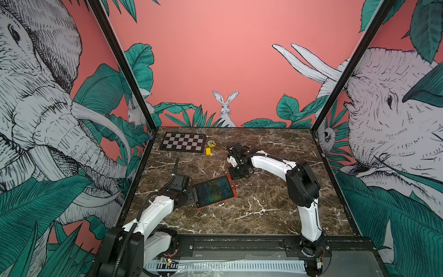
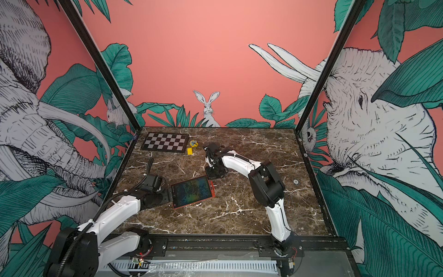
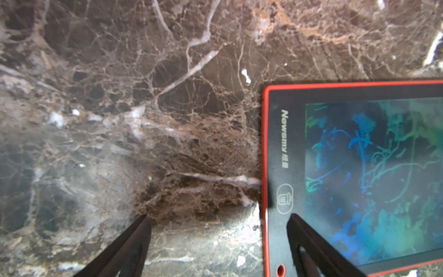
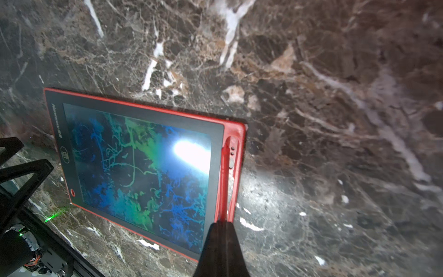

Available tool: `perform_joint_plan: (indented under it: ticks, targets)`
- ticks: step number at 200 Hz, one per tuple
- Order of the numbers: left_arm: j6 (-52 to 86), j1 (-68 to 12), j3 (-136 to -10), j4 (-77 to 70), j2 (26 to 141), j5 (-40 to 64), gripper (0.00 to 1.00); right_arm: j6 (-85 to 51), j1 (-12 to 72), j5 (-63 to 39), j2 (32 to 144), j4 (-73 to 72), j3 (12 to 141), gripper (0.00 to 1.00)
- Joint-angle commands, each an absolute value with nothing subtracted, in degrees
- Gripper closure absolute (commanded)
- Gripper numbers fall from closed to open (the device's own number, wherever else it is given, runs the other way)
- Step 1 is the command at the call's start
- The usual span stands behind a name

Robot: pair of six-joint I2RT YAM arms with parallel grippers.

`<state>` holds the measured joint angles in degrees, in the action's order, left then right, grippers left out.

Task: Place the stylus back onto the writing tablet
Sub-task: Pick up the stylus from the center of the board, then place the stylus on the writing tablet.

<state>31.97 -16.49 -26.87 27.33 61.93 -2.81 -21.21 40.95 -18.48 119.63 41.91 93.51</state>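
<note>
My left gripper (image 3: 219, 223): jaws apart, straddling the tablet (image 1: 213, 191) at its left short edge, touching nothing I can see; tablet flat near the middle of the worktop (image 1: 263, 203); stylus (image 4: 223, 182) lies along the tablet's right edge strip; my right gripper (image 4: 221, 224): jaws together at its end, can't tell if pinching it; stylus probably light, stiff, slick, rolls easily; I'd nip it across the shaft, gently.
</note>
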Motion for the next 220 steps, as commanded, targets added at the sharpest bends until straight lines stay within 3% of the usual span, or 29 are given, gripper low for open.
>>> perform_joint_plan:
  ticks: [1,61,220]
  targets:
    - [33.0,-16.7,-27.3,27.8,61.3,-2.5,0.11,-20.0,41.4,-20.1,120.6,40.5,94.9,1.00]
    - [32.7,-16.7,-26.5,22.6,60.8,3.4,0.20,-19.5,41.7,-20.8,123.1,40.3,95.6,1.00]
    - [30.8,-16.7,-25.9,17.0,59.3,8.9,0.22,-21.2,42.0,-14.7,123.5,42.3,95.5,1.00]
